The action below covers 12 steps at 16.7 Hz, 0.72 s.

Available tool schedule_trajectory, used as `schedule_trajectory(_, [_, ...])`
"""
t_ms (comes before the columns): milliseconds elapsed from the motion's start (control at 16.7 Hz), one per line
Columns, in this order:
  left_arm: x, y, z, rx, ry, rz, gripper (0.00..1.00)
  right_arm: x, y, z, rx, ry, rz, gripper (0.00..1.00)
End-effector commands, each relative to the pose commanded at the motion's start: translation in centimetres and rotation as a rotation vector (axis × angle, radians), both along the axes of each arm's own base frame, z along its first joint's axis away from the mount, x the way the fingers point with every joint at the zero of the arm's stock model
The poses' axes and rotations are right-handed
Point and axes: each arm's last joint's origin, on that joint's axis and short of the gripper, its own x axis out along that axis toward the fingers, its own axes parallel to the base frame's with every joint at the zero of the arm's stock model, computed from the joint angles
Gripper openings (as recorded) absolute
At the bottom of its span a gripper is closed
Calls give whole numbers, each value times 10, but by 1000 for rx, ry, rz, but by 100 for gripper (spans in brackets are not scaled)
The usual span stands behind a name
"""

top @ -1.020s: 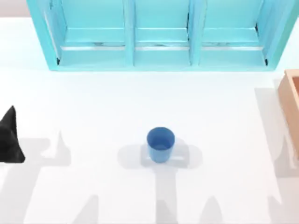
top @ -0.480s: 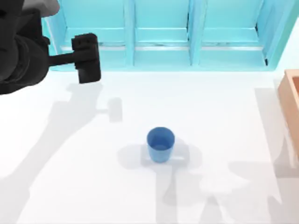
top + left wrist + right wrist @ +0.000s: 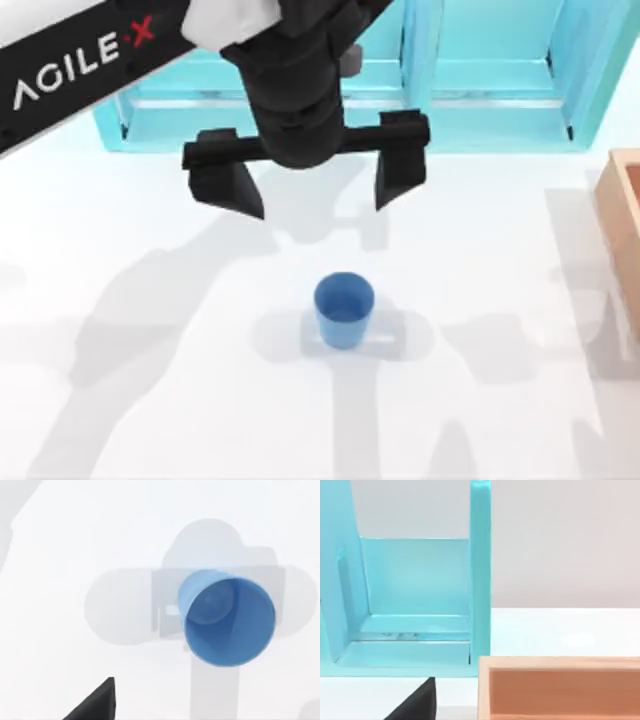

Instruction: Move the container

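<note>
Container is standing upright on the white table, just in front of my left gripper, whose jaws are hanging spread wide and empty. It is probably light, stiff and slick-walled, so I am planning a grasp across its rim.
</note>
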Motion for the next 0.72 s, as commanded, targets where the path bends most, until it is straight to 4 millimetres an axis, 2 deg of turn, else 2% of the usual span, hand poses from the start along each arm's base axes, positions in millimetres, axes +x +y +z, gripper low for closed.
schedule_trajectory(180, [5, -40, -23, 70, 82, -3, 100, 0, 0, 0, 0, 0, 0, 100])
schedule_trajectory(300, [5, -57, -33, 101, 111, -4, 100, 0, 0, 0, 0, 0, 0, 100])
schedule_trajectory(420, [4, -66, -39, 119, 125, -5, 100, 0, 0, 0, 0, 0, 0, 100])
schedule_trajectory(720, [6, -65, -40, 120, 127, -1, 100, 0, 0, 0, 0, 0, 0, 100])
